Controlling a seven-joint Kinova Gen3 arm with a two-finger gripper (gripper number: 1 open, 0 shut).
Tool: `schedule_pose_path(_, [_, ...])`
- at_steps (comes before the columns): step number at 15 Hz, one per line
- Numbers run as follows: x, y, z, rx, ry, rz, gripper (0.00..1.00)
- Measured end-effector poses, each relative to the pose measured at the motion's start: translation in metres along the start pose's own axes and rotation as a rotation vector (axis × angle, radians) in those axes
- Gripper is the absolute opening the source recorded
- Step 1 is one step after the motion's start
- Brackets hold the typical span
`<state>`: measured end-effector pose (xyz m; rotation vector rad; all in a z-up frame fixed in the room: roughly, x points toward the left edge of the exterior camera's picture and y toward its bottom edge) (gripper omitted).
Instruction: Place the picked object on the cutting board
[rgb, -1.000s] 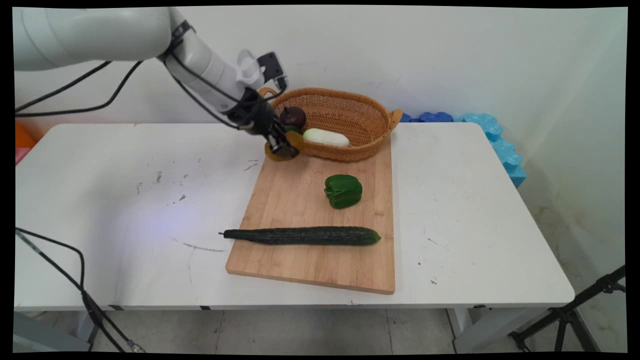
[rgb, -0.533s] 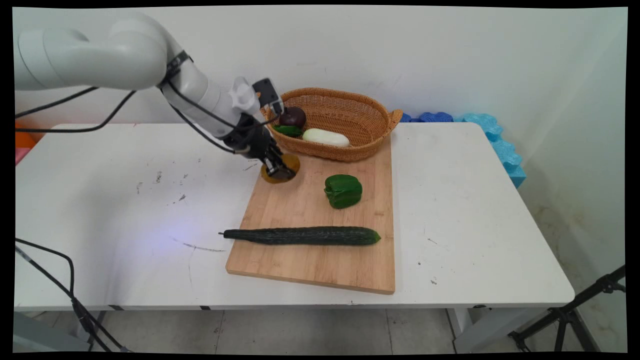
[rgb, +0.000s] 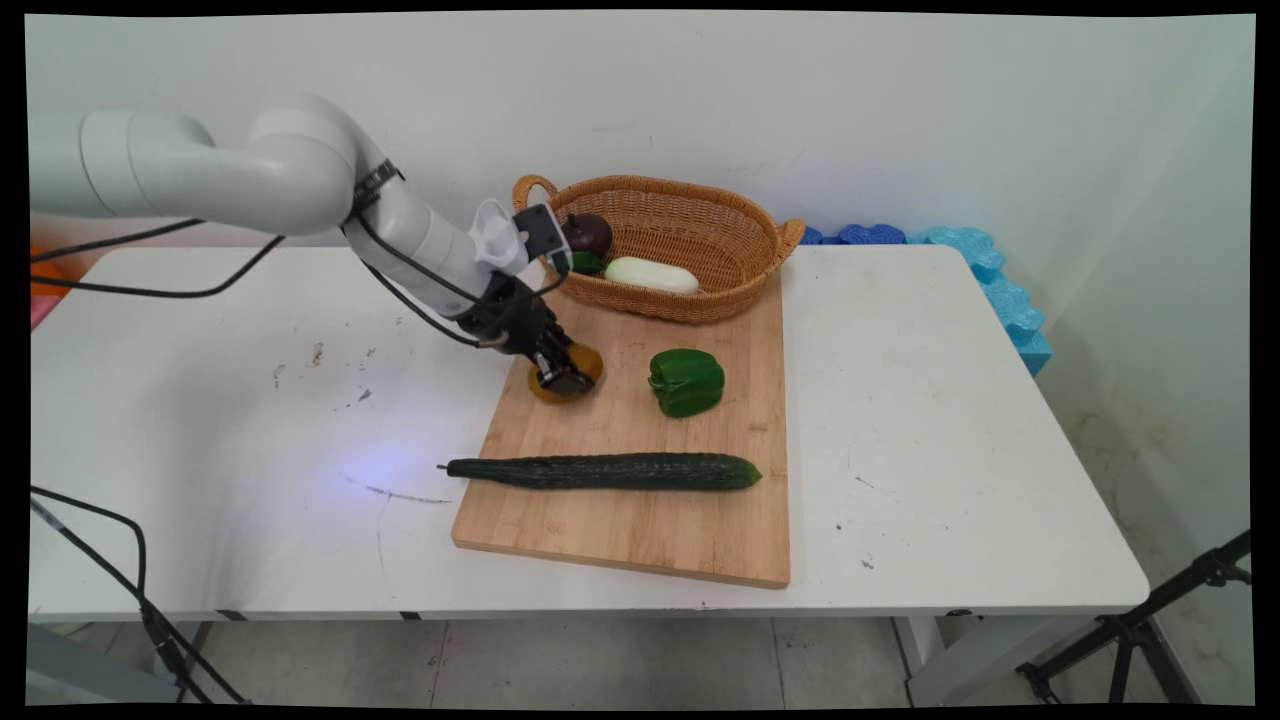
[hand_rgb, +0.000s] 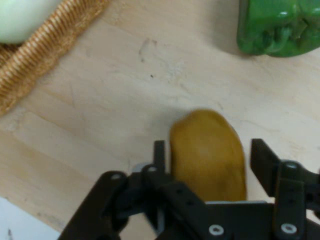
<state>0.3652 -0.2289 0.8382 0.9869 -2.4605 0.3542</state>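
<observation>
A yellow-brown rounded potato was found between the fingers of the black two-finger end effector, one finger touching and the other slightly apart, low over the rectangular wooden cutting board on the white table. A green bell pepper was recorded nearby, a long dark cucumber nearer the front, and a woven wicker basket behind.

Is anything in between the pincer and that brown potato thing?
No, nothing is in between. The brown potato sits right inside the open pincer, at the wooden board. One finger is against it and the other is a little apart. The green pepper lies off to the side.
</observation>
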Motion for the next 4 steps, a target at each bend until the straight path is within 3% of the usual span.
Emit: schedule_pose_path(4, [-0.0053, 0.0014, 0.0099, -0.004, 0.004, 0.007, 1.0])
